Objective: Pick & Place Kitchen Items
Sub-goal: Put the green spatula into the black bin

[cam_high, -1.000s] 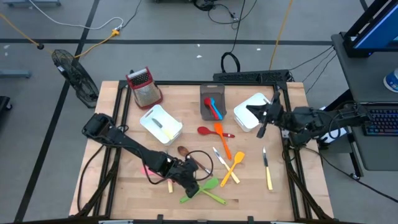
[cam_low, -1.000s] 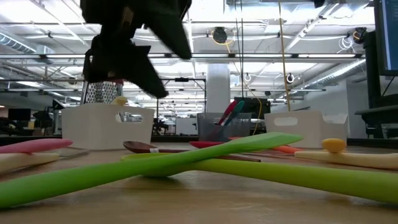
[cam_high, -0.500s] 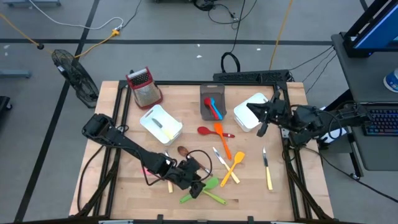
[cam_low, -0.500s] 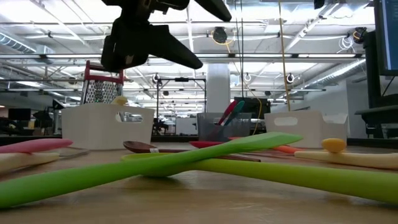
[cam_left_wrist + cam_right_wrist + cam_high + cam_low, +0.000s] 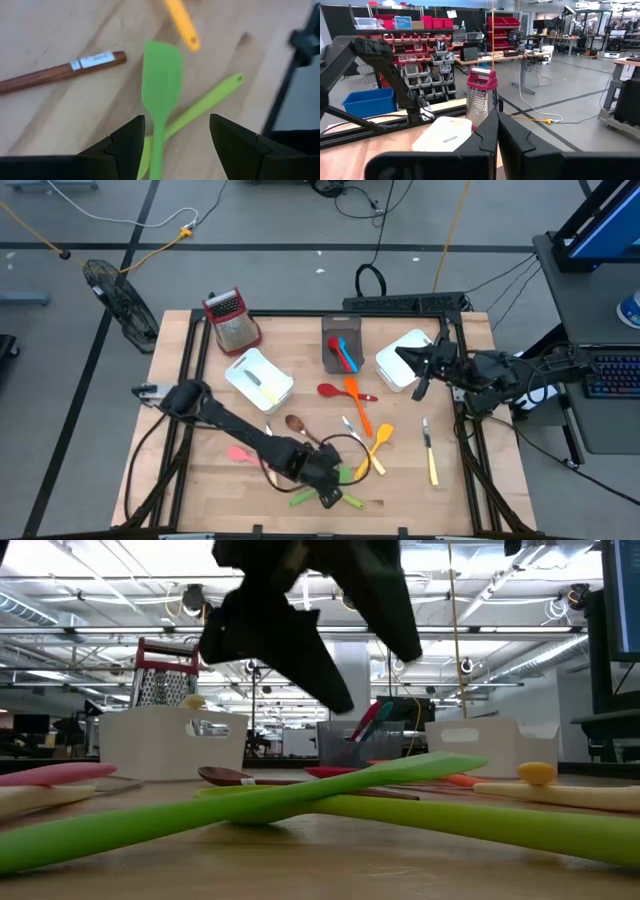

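With wide jaws straddling the green spatula point(image 5: 161, 90), the left gripper point(image 5: 172, 145) risks also pinching the green spoon point(image 5: 210, 97) crossed beneath, toward five o'clock.

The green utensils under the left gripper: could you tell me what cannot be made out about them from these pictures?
- High view: the left gripper covers where the green spatula crosses the green spoon.
- Left wrist view: the spatula's handle runs off the picture's edge between the open fingers.
- Low view: the near ends are blurred and cut off.
- Contact with the spatula: cannot tell.
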